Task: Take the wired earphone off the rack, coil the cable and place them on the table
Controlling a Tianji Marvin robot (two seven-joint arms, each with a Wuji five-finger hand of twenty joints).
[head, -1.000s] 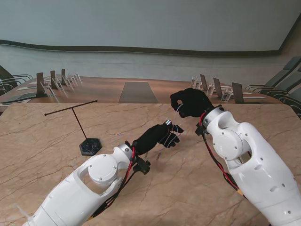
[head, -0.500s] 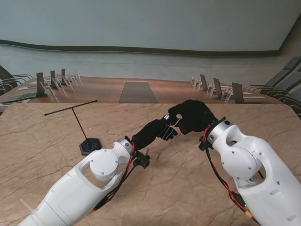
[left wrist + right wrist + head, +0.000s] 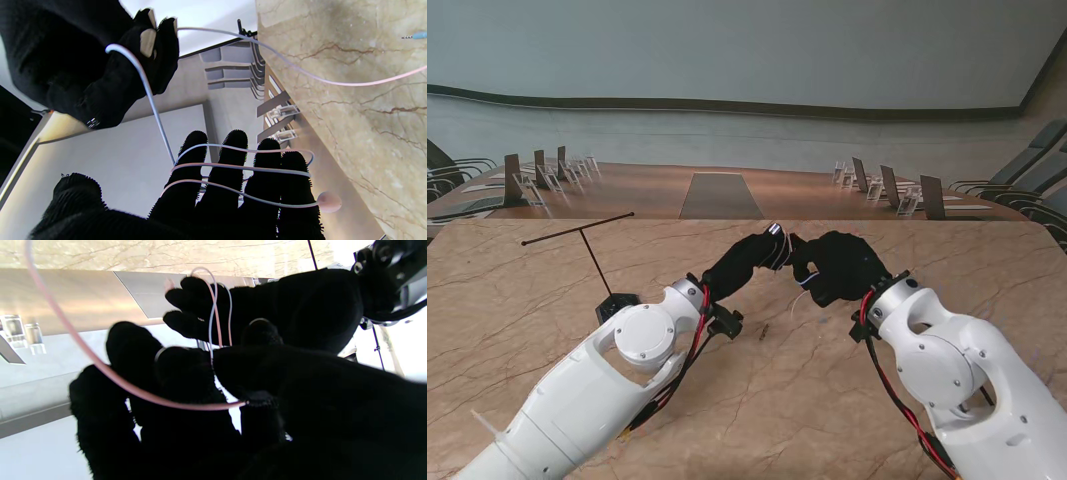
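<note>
Left wrist view: left hand (image 3: 233, 186) held flat, fingers extended and together, serving as spool; cable (image 3: 240, 166) runs approx. three turns across them, earbud (image 3: 328, 201) at outer edge. Right hand (image 3: 100, 66) pinches free cable betw. fingertips, feeding next turn. Plug (image 3: 415, 35) lies on table (image 3: 367, 100). Rack (image 3: 592, 262) stands bare, well apart.

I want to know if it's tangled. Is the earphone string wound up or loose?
Partly wound. Three loops of the cable cross the left hand fingers; the rest trails loose from the right hand toward the table.
</note>
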